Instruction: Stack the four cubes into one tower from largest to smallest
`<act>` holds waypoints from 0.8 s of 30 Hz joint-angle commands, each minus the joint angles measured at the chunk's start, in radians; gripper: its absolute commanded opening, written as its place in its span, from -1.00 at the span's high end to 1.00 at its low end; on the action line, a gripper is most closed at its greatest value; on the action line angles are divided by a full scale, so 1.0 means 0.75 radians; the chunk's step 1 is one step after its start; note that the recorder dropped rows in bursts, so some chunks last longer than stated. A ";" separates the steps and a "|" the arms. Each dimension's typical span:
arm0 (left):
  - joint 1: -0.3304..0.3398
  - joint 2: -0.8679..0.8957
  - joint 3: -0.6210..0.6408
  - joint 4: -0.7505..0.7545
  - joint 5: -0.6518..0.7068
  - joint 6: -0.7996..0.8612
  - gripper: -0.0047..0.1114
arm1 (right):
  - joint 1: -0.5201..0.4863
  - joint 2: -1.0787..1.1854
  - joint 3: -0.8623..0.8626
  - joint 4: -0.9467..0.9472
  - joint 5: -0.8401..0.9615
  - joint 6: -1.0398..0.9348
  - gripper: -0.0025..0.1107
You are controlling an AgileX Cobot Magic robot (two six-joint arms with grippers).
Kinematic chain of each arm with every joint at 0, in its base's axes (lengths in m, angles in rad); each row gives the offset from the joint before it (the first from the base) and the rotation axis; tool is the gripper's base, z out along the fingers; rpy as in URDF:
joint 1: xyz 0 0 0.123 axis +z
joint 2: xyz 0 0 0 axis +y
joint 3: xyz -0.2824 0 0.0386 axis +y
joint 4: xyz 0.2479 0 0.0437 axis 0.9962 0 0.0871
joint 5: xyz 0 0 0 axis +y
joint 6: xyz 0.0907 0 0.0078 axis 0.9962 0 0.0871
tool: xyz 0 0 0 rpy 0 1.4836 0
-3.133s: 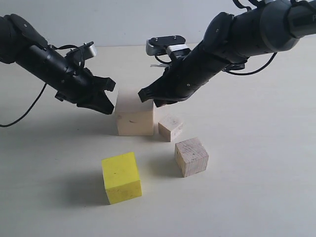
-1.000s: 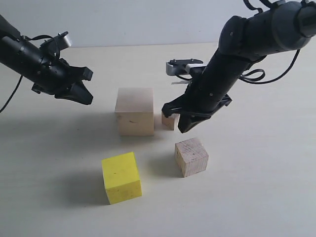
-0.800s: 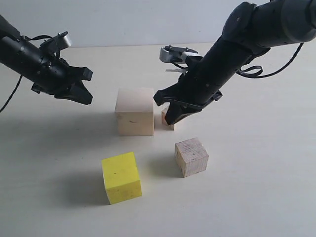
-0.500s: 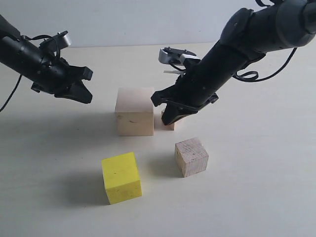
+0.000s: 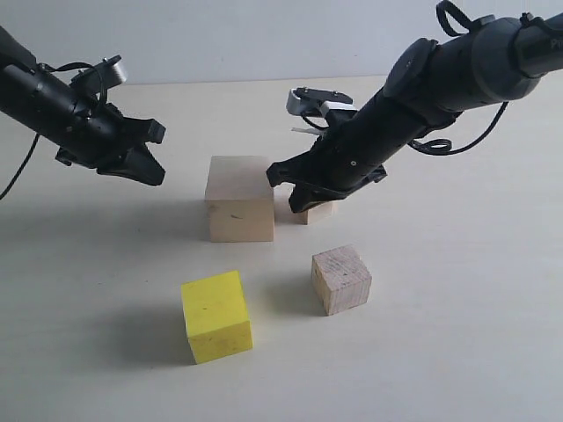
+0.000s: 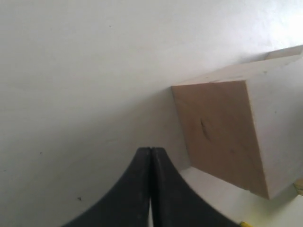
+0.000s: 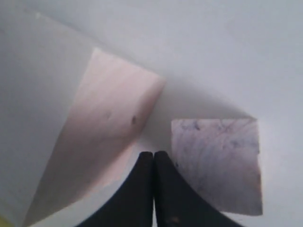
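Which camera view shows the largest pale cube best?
The exterior view: the largest cube stands whole there, with its top and front face clear. The left wrist view shows the cube close, but the picture edge cuts it. The right wrist view shows only a blurred part.

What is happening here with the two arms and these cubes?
Nothing is stacked yet; each cube rests singly on the table. The right end effector, shut, is low between the largest cube and the smallest cube. The left end effector, also shut, hovers apart. The yellow cube and grainy cube lie untouched.
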 commanded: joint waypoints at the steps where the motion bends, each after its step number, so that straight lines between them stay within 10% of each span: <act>1: 0.004 -0.020 0.005 -0.003 0.021 0.003 0.92 | -0.003 -0.001 -0.007 0.027 -0.144 0.027 0.96; 24: 0.004 -0.266 0.058 0.057 0.046 0.007 0.92 | -0.248 -0.203 -0.004 -0.123 0.030 -0.016 0.96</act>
